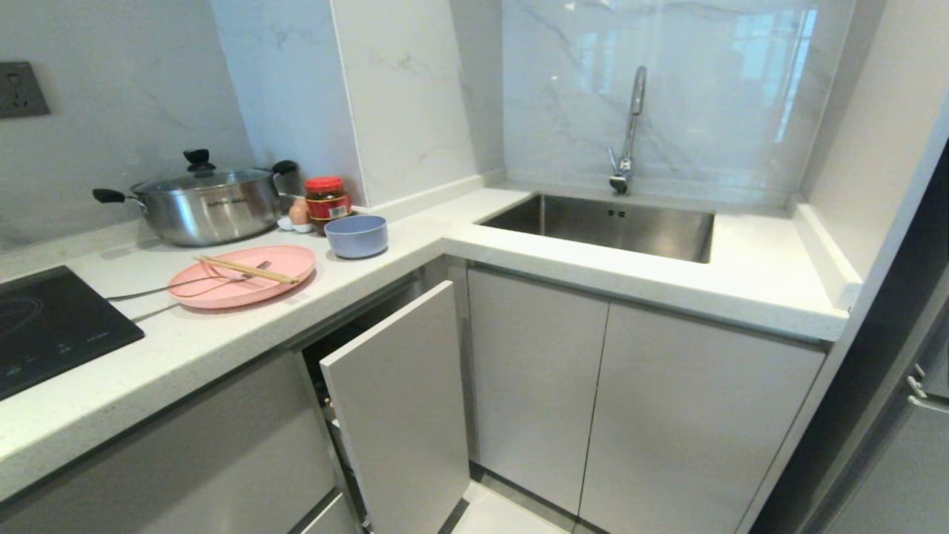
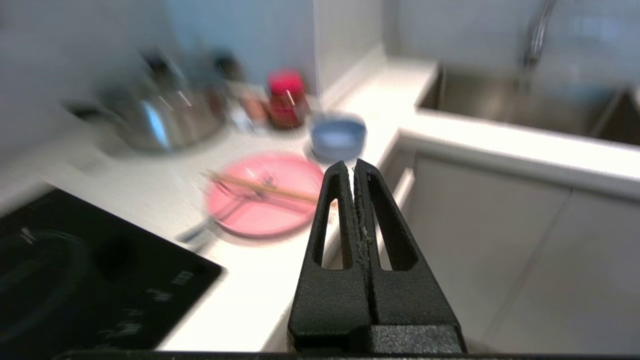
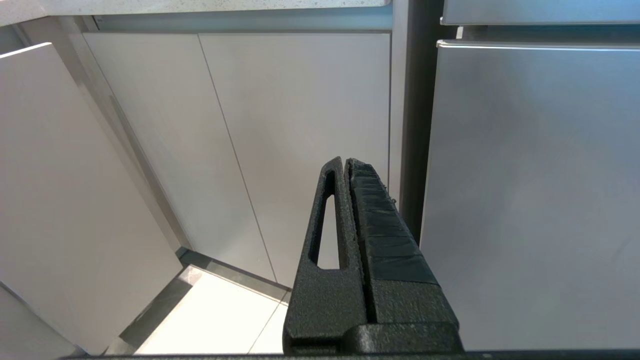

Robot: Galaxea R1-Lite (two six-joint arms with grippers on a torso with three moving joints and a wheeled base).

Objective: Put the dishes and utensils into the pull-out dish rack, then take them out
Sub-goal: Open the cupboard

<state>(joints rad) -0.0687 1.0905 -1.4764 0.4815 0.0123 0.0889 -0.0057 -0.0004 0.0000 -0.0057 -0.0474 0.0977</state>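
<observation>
While we look across the counter, these are the bearings that matter to us:

Left gripper (image 2: pixel 354 167): pressed shut, holding nothing, raised over the counter's front edge and pointing toward the dishes.

Right gripper (image 3: pixel 347 165): closed and empty too, hanging low before the cabinet doors, well apart from the dishes.

Pink plate (image 1: pixel 241 276): flat on the counter, just ahead of our left gripper and slightly toward the cooktop (image 1: pixel 52 322) side.

Chopsticks (image 1: pixel 246 270): lying across the plate, long axis running crosswise to the way our left gripper points.

Metal utensil (image 1: pixel 178 284): head on the plate, handle trailing off the rim toward the cooktop.

Blue bowl (image 1: pixel 356 235): upright beyond the plate, almost straight ahead of the closed fingertips.

Rack front panel (image 1: pixel 400 400): swung only partly out below the counter (the wire basket behind it is hardly visible).

Nearer arm: the left, by our judgement; its jaws must part before any pick.
</observation>
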